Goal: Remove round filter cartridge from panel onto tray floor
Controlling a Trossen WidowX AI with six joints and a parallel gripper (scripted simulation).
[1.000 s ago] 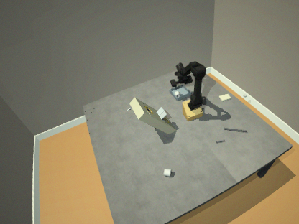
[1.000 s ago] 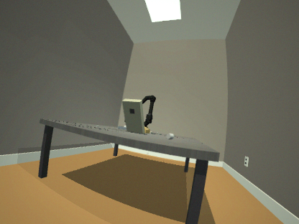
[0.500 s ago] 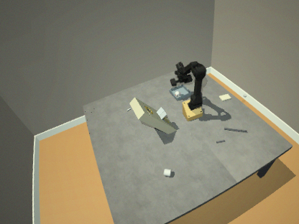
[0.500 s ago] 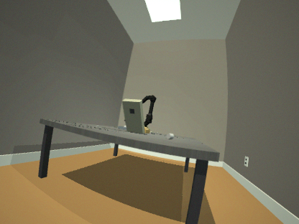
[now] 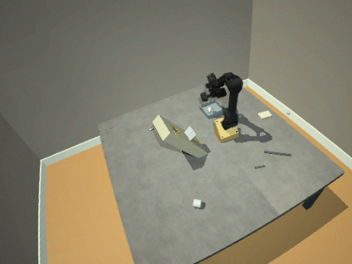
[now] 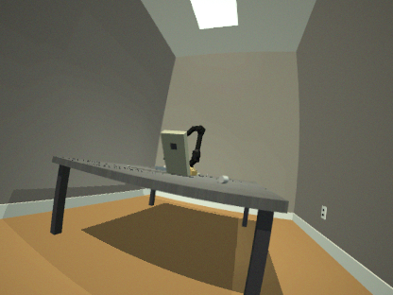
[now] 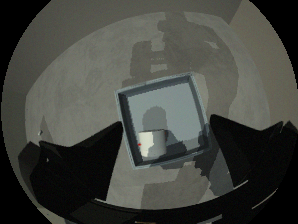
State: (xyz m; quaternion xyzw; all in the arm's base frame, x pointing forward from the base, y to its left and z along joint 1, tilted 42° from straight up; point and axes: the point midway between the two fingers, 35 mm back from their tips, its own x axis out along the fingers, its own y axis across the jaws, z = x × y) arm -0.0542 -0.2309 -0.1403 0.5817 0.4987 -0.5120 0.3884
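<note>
Hovering above a blue-gray tray (image 5: 205,113) (image 7: 204,112), the black gripper (image 5: 204,96) (image 7: 168,121) has its fingers spread wide apart with nothing between them. The white filter cartridge (image 5: 210,110) (image 7: 153,143) lies on its side on the tray floor, near one corner. The service panel (image 5: 182,137) (image 6: 175,158) leans on the gray table (image 5: 156,186) (image 6: 189,186), apart from the tray.

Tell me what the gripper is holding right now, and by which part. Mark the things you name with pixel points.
Nothing is held. The gripper (image 5: 207,96) (image 7: 168,121) is open, and the white filter cartridge (image 5: 210,110) (image 7: 153,144) lies in the tray (image 5: 205,113) (image 7: 129,148) below it.
</note>
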